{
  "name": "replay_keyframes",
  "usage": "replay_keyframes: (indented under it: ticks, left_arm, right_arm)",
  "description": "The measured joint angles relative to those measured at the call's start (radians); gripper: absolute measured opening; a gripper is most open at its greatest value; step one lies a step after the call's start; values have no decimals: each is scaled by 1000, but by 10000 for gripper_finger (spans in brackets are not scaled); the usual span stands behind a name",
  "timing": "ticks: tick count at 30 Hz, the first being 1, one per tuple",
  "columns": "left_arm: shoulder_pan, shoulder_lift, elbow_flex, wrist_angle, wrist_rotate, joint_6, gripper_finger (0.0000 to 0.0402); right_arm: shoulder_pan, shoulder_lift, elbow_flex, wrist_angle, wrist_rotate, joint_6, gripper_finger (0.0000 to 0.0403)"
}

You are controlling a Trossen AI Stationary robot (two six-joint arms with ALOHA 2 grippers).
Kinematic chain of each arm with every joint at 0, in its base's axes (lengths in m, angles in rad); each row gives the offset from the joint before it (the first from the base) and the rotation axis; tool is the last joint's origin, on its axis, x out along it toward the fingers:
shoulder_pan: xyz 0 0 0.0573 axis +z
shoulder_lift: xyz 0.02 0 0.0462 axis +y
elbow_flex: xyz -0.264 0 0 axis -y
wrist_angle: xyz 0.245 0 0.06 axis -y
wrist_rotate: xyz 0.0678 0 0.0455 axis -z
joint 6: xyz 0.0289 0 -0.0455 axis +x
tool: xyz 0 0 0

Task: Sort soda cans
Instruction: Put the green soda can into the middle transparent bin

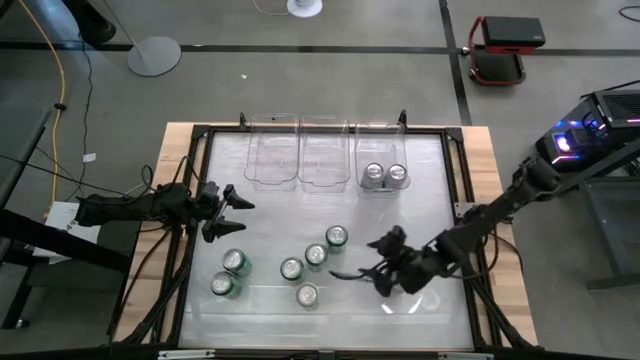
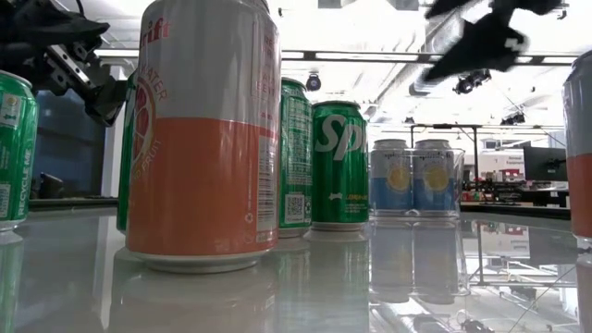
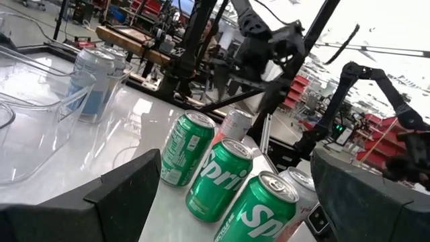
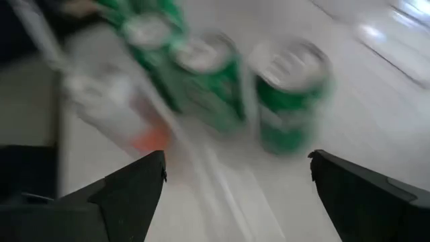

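Green cans (image 1: 314,256) clustered mid-table w/ silver ones; two cans (image 1: 384,175) already in far-right bin (image 1: 382,150). Right gripper (image 1: 362,272) wide, empty, beside cluster: approach step. Next: close on nearest can. Left gripper (image 1: 228,213) wide, waiting near left edge.

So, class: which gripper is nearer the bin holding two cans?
Right, and clearly. The left gripper sits off that bin toward the left arm's side; the right gripper hangs open further toward the table's front.
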Motion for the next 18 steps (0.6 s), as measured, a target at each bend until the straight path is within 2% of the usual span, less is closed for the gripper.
replay_keyframes:
  ticks: [2, 4, 6, 9, 14, 18]
  left_arm:
    - [0, 0, 0, 0, 0, 0, 360]
    - [0, 0, 0, 0, 0, 0, 360]
    - [0, 0, 0, 0, 0, 0, 360]
    - [0, 0, 0, 0, 0, 0, 360]
    - [0, 0, 0, 0, 0, 1, 360]
    - [0, 0, 0, 0, 0, 2, 360]
  right_arm:
    - [-22, 0, -29, 146, -10, -136, 360]
    - [-46, 0, -34, 213, 7, -247, 360]
    - [-78, 0, -32, 220, 35, -316, 360]
    - [-152, 0, -32, 217, 16, -342, 360]
    - [-278, 1, -32, 224, -180, -378, 360]
    - [-327, 18, -30, 239, -270, -448, 360]
